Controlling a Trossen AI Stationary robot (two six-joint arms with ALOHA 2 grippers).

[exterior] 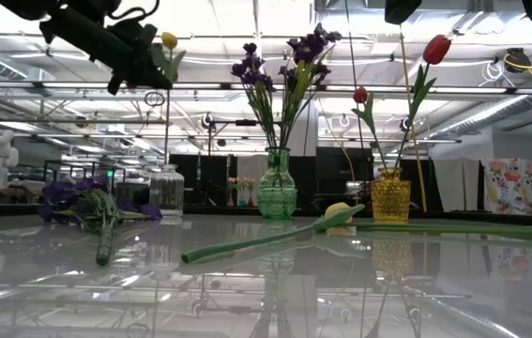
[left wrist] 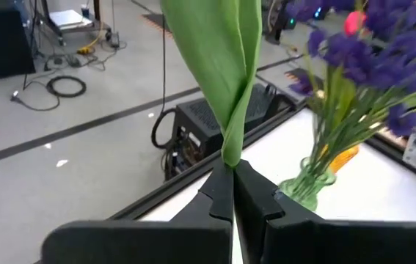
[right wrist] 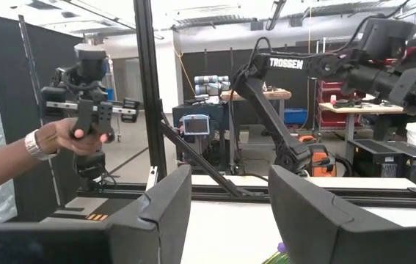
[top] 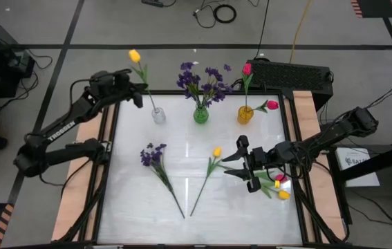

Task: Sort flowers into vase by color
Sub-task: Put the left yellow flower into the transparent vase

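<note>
high view: the left gripper held a yellow tulip upright, stem down into the clear vase by the worktop's far edge. left wrist view: fingers pinched the stem. right wrist view: right gripper stood wide, empty.

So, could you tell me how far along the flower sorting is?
Done: purple blossoms in the green vase, pink-red tulips in the amber vase. In hand: the left pincer holds a yellow tulip over the clear vase. Left: a purple bunch and yellow tulips on the table; the right pincer is open.
</note>
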